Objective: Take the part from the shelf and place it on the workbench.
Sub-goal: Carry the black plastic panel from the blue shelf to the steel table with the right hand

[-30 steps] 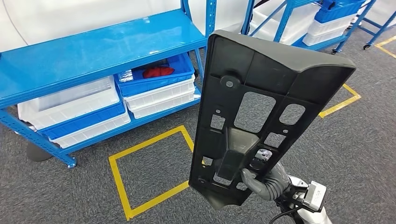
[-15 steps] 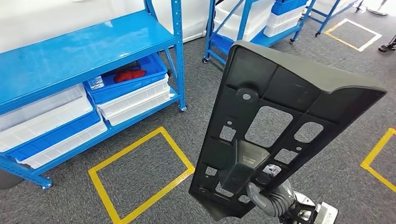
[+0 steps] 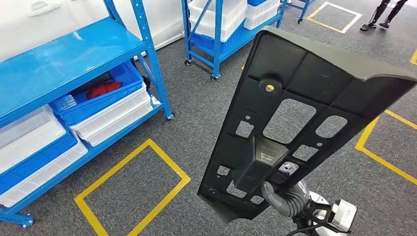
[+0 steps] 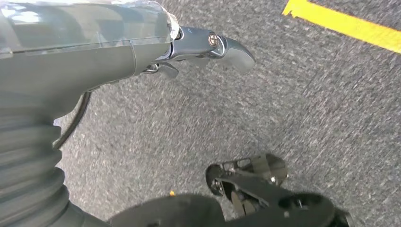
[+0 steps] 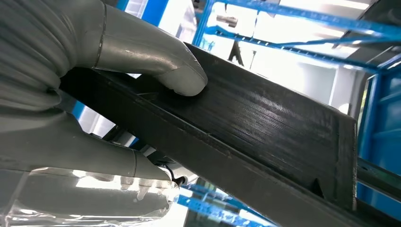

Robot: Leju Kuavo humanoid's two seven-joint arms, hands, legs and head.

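Shelf [image 3: 64, 54]: blue steel, at ten o'clock in the head view; flat top board, lower level stacked with bins.
Bins [image 3: 105, 105]: white and blue, on the lower shelf level; the open blue one at nine o'clock carries a red item [image 3: 102, 89].
Floor marking [image 3: 130, 189]: yellow tape square on grey carpet, at seven o'clock, in front of the shelf.
Second shelf [image 3: 219, 29]: blue, on castors, at twelve o'clock, loaded with white bins.
Left robot hand [image 4: 208, 47]: hangs over the grey carpet in the left wrist view, fingers curled in, nothing in them.
Part [image 3: 295, 108]: large black plastic panel with ribs and rectangular cutouts, held up in the air and tilted, from six o'clock up to two o'clock in the head view; clear of shelf and floor.
Right robot hand [image 3: 285, 199]: at five o'clock, grips the lower end of the part; in the right wrist view the thumb [image 5: 156, 61] presses on the panel's edge, fingers wrapped beneath.
Person: legs only, at one o'clock, far corner of the head view [image 3: 388, 12].
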